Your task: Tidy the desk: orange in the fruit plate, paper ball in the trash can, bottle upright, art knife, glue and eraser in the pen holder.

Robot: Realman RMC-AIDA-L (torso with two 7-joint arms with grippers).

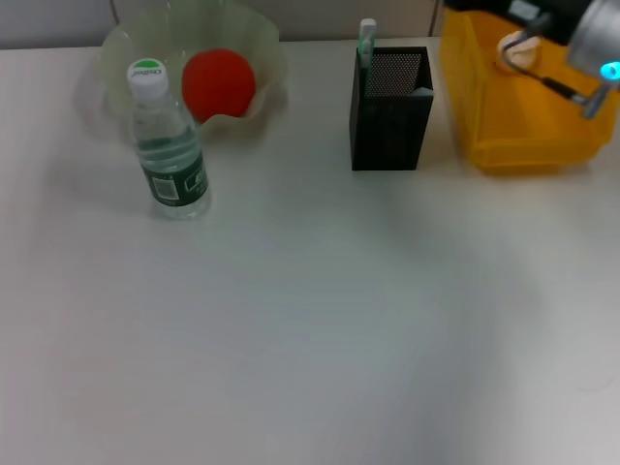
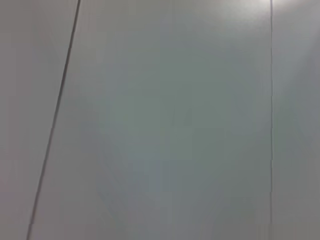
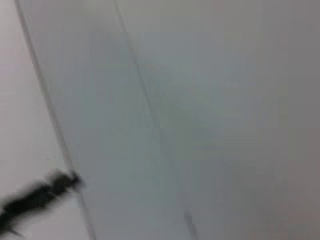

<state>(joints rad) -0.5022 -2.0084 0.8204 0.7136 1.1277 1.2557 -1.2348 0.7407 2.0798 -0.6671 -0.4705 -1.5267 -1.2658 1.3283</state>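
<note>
- The tabletop [image 1: 320,329] is pale and bears the things along its far edge; the near part of it shows only bare surface
- The bottle [image 1: 167,145] stands upright at the far left, white cap with a green top, green label low on its body; it is just in front of the fruit plate [image 1: 262,58], toward that plate's left side
- The fruit plate is a translucent, wavy-rimmed dish; the orange [image 1: 219,83] lies inside it, showing reddish-orange, just behind and to the right of the bottle
- The pen holder [image 1: 390,107] is a black mesh box standing upright near the middle of the far edge, well apart from the bottle; a slim whitish-green item [image 1: 367,41] sticks up out of its left rear corner, and I cannot tell which of the stationery pieces it is
- The trash can [image 1: 518,107] is a yellow bin just beside the pen holder on its right; a pale rounded shape [image 1: 518,53] shows inside near its far wall, likely the paper ball
- The right end effector [image 1: 591,87] hangs above the right part of the trash can, a grey body with a small cyan light; whether its fingers are spread or pressed together I cannot tell
- The left end effector is out of sight in every view; the left wrist view shows only a plain pale surface with thin seams
- The right wrist view shows a similar pale surface with a blurred dark shape at one corner
</note>
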